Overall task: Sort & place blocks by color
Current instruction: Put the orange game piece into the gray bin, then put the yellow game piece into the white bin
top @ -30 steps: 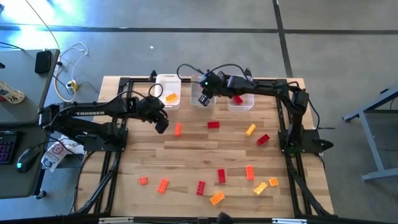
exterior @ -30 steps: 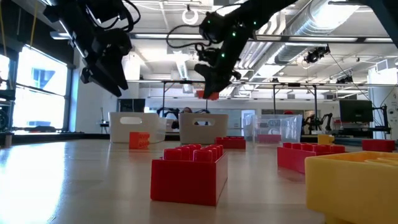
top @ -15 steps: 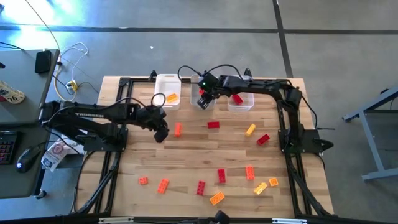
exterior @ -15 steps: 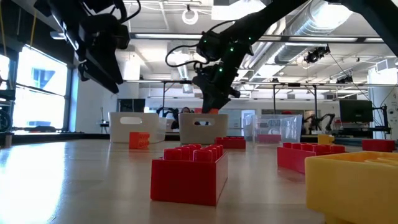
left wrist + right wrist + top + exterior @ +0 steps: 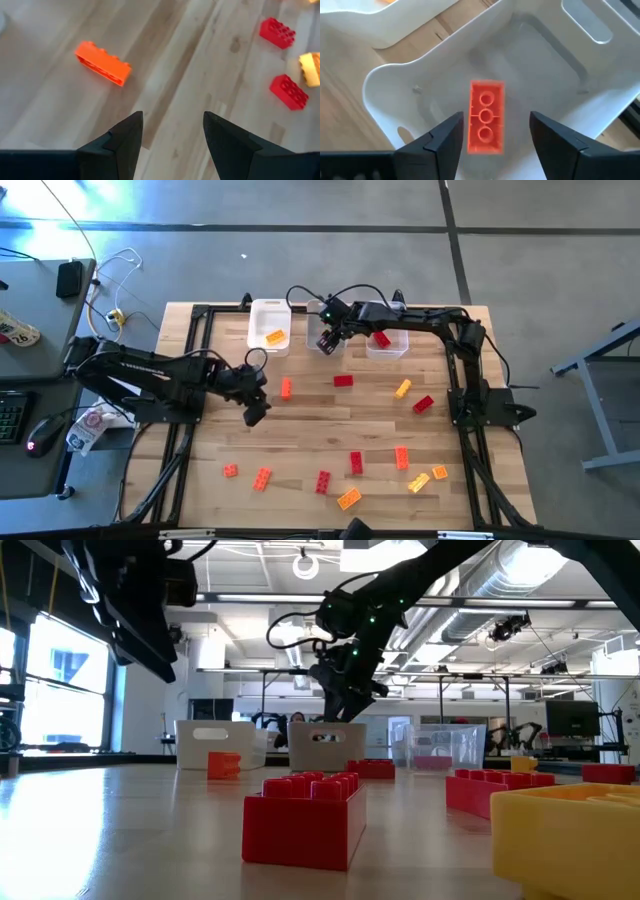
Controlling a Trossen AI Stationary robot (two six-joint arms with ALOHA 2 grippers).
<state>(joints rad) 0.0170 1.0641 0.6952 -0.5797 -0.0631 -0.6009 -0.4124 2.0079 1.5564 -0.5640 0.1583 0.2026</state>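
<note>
My right gripper [image 5: 327,340] [image 5: 495,119] hovers open over the middle grey bin [image 5: 324,328] [image 5: 395,80] at the far edge. An orange-red block [image 5: 486,116] shows inside that bin, apart from both fingers, hollow underside up. My left gripper [image 5: 256,414] [image 5: 172,117] hangs open and empty above the table, just left of an orange block [image 5: 286,388] [image 5: 102,62] that lies flat on the wood. The white bin [image 5: 270,325] holds a yellow-orange block [image 5: 274,337]. In the clear bin [image 5: 388,340] lies a red block [image 5: 381,338].
Loose blocks lie on the table: a red one [image 5: 343,381], a yellow one [image 5: 402,388] and a red one [image 5: 422,404] mid-table, several more along the near edge [image 5: 350,498]. The low view has a red block [image 5: 302,818] close in front.
My right gripper has come down over the middle bin and opened, letting go of the orange-red block, which has dropped into the bin. My left gripper has moved toward the table's near edge, still open.
</note>
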